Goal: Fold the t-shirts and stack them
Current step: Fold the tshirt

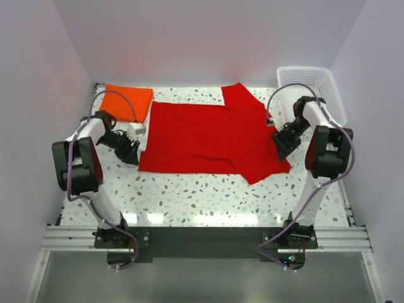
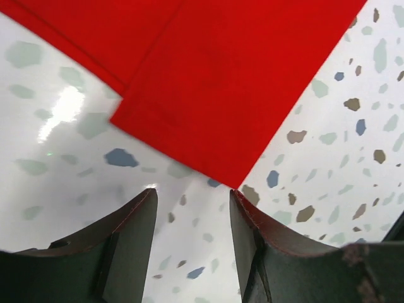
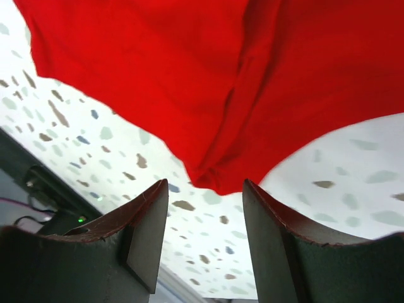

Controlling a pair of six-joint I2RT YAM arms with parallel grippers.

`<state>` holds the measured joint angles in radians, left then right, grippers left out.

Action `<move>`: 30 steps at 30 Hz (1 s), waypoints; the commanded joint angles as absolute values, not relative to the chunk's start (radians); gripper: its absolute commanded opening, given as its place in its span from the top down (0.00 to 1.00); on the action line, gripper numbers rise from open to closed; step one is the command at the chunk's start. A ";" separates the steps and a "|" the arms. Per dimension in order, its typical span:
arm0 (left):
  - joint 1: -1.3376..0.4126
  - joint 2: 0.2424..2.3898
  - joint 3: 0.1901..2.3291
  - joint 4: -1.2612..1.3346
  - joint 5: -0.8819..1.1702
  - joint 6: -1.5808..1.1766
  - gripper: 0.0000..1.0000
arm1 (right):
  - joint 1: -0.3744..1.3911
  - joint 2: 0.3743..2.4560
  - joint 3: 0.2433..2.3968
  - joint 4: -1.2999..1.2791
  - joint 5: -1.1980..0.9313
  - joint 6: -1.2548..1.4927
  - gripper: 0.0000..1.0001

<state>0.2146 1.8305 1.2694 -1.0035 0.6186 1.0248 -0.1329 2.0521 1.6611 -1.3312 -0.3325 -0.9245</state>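
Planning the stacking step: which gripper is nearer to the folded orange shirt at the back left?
Left. The left gripper is just on the near side of the orange shirt, at the red shirt's left edge. The right gripper is across the red shirt, at its far right edge.

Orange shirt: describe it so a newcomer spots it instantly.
On the speckled white table, look at the far left corner. The orange shirt lies there as a small folded pad beside the large spread-out red shirt. It is the only orange cloth, and the compact one.
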 commanded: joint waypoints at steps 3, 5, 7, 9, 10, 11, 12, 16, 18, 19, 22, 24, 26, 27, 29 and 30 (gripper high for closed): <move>0.210 1.813 1.187 -0.931 0.650 0.855 0.44 | -0.158 2.003 1.565 -1.427 -0.339 -0.847 0.46; 0.210 1.827 1.181 -0.930 0.649 0.844 0.41 | -0.163 2.000 1.530 -1.404 -0.333 -0.851 0.46; 0.210 1.838 1.169 -0.919 0.650 0.830 0.37 | -0.166 1.997 1.505 -1.365 -0.310 -0.853 0.46; 0.210 1.841 1.164 -0.910 0.658 0.824 0.37 | -0.169 2.002 1.477 -1.344 -0.305 -0.864 0.48; 0.209 1.842 1.163 -0.907 0.667 0.821 0.37 | -0.170 2.003 1.471 -1.339 -0.307 -0.862 0.49; 0.209 1.844 1.163 -0.905 0.670 0.819 0.37 | -0.169 2.009 1.463 -1.338 -0.311 -0.864 0.50; 0.209 1.847 1.164 -0.896 0.672 0.815 0.38 | -0.170 2.011 1.462 -1.333 -0.316 -0.861 0.51; 0.209 1.867 1.175 -0.897 0.684 0.796 0.43 | -0.169 2.026 1.462 -1.309 -0.331 -0.842 0.55; 0.209 1.873 1.183 -0.905 0.695 0.793 0.44 | -0.170 2.028 1.466 -1.307 -0.337 -0.841 0.55; 0.209 1.873 1.183 -0.907 0.702 0.793 0.44 | -0.169 2.026 1.470 -1.307 -0.339 -0.841 0.58; 0.210 1.882 1.186 -0.897 0.710 0.778 0.44 | -0.169 2.028 1.479 -1.316 -0.354 -0.844 0.62; 0.209 1.891 1.190 -0.888 0.713 0.764 0.46 | -0.170 2.033 1.486 -1.324 -0.364 -0.847 0.67; 0.209 1.905 1.196 -0.885 0.726 0.753 0.50 | -0.169 2.034 1.494 -1.328 -0.371 -0.851 0.69; 0.209 1.911 1.204 -0.891 0.730 0.749 0.52 | -0.170 2.036 1.497 -1.336 -0.376 -0.851 0.70; 0.210 1.921 1.212 -0.896 0.744 0.746 0.58 | -0.170 2.034 1.509 -1.347 -0.377 -0.857 0.76; 0.209 1.922 1.212 -0.896 0.744 0.744 0.60 | -0.172 2.033 1.511 -1.353 -0.379 -0.859 0.78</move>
<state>0.2081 1.9026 1.1835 -0.9119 0.7082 0.7612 -0.1658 2.0495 1.4719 -1.3235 -0.3408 -0.8547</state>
